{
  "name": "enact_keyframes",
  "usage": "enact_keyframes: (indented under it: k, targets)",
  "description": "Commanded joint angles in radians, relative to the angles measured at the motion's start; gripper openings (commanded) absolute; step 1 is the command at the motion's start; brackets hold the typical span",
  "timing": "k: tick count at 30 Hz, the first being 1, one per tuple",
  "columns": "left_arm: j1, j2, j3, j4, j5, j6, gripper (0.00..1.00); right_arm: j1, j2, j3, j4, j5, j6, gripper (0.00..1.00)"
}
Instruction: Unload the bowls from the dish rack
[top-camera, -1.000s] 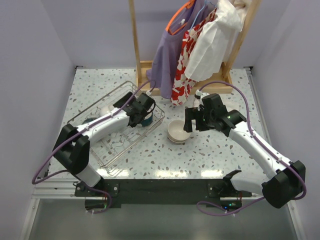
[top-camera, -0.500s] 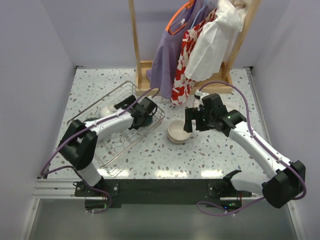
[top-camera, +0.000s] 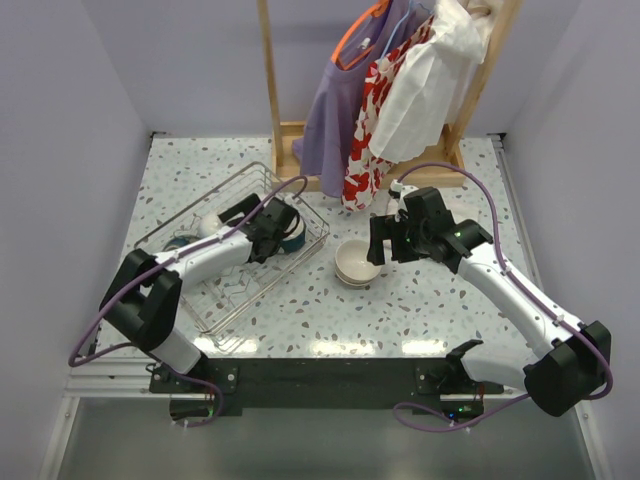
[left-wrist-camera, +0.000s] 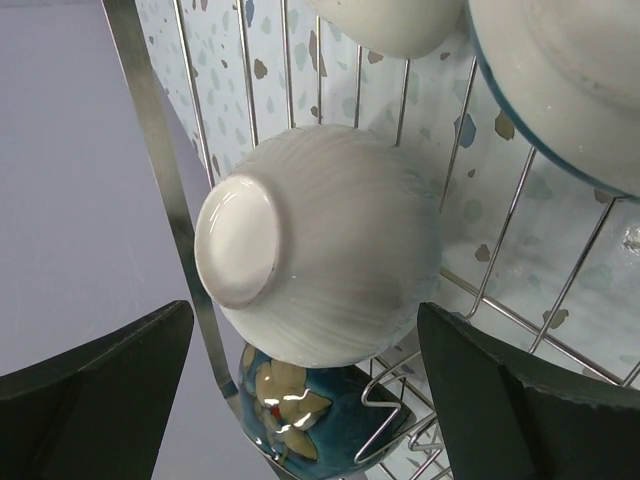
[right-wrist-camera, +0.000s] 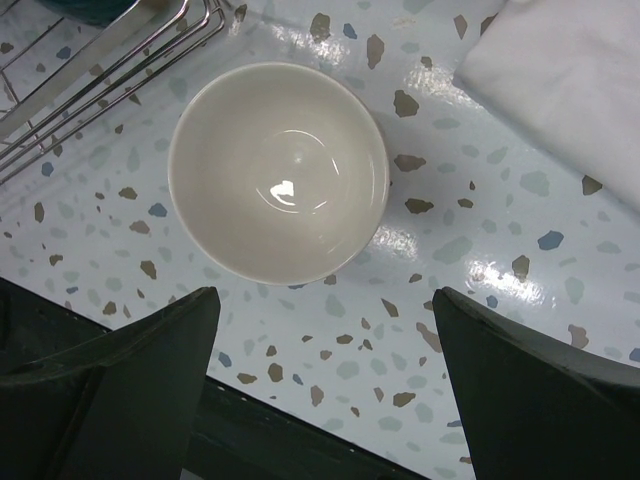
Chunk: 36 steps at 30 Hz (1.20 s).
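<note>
The dish rack (top-camera: 200, 200) lies at the left of the table. My left gripper (top-camera: 262, 225) reaches into it, open. In the left wrist view a white bowl (left-wrist-camera: 320, 245) lies on its side between the wide-apart fingers (left-wrist-camera: 90, 390), untouched. A dark blue patterned bowl (left-wrist-camera: 300, 410) sits under it, a teal-banded white bowl (left-wrist-camera: 570, 80) is at the upper right, and another white bowl (left-wrist-camera: 385, 20) is at the top. A beige bowl (top-camera: 357, 262) stands upright on the table right of the rack. My right gripper (top-camera: 385, 240) hovers open beside and above the beige bowl (right-wrist-camera: 278, 170), holding nothing.
A wooden clothes stand (top-camera: 290, 150) with hanging garments (top-camera: 370, 100) stands at the back centre. White cloth (right-wrist-camera: 570, 80) lies close to the beige bowl. The rack's corner (right-wrist-camera: 100, 60) is just left of that bowl. Walls close in on both sides.
My left gripper has shifted a little to the left inside the rack, still open. The right arm and the beige bowl have stayed put.
</note>
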<state>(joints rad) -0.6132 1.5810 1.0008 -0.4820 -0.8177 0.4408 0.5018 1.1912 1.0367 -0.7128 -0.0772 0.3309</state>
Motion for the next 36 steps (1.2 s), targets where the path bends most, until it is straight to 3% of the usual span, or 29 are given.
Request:
enact_keyframes:
  k: [1,15,36]
  targets:
    - [0.004,0.010,-0.008,0.052,-0.017,0.032,1.00,-0.002,0.004,0.023,0.003,-0.029,-0.012,0.93]
    - [-0.010,0.066,-0.014,0.049,-0.028,0.013,1.00,-0.002,-0.001,0.014,0.016,-0.033,-0.001,0.93]
    - [-0.010,0.117,-0.022,0.102,-0.166,-0.030,1.00,0.000,0.007,0.019,0.021,-0.033,-0.001,0.93]
